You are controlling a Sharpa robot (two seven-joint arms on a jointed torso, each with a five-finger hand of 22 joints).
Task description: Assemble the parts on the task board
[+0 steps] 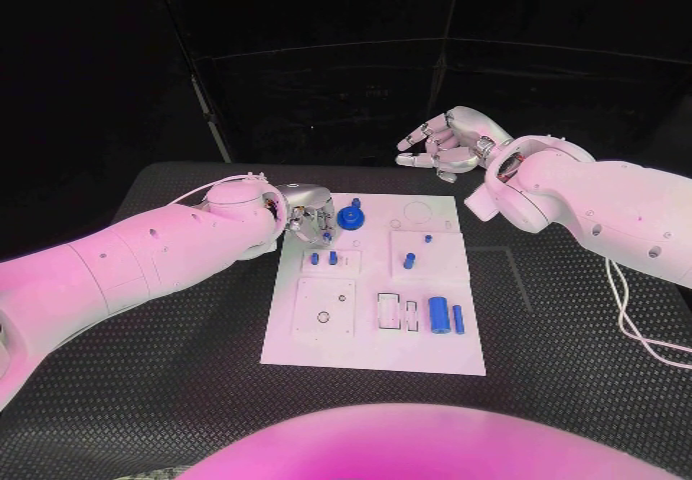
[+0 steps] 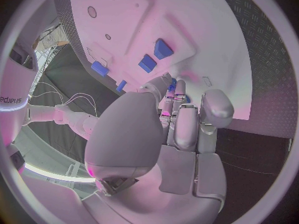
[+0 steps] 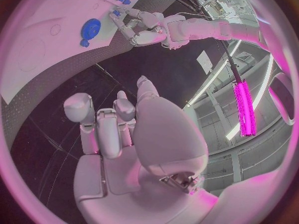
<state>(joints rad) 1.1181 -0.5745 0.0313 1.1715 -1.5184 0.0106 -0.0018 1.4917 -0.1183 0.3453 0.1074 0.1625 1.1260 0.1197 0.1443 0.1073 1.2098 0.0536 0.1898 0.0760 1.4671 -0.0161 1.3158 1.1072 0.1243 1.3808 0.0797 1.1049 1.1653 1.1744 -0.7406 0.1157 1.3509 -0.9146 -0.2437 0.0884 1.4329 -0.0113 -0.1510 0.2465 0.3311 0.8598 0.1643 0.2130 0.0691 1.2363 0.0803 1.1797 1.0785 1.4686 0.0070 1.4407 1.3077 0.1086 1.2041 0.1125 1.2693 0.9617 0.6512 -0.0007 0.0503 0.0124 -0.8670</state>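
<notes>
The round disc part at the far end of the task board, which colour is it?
Blue. The round disc part shows best in the head view, beside the left hand.

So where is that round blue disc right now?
In the head view the round blue disc lies on the far part of the white board, left of its middle, just beside the left hand's fingertips.

The white task board [image 1: 372,355] lies flat at the centre of the black desk [image 1: 548,320]. The left hand [image 1: 306,214] rests over the board's far left corner, fingers [image 1: 320,233] pointing down beside a round blue part [image 1: 351,217]. The right hand [image 1: 451,141] hovers beyond the board's far right, fingers curled, holding nothing. Small blue pegs [image 1: 323,258] and a larger blue cylinder [image 1: 438,313] stand on the board.
</notes>
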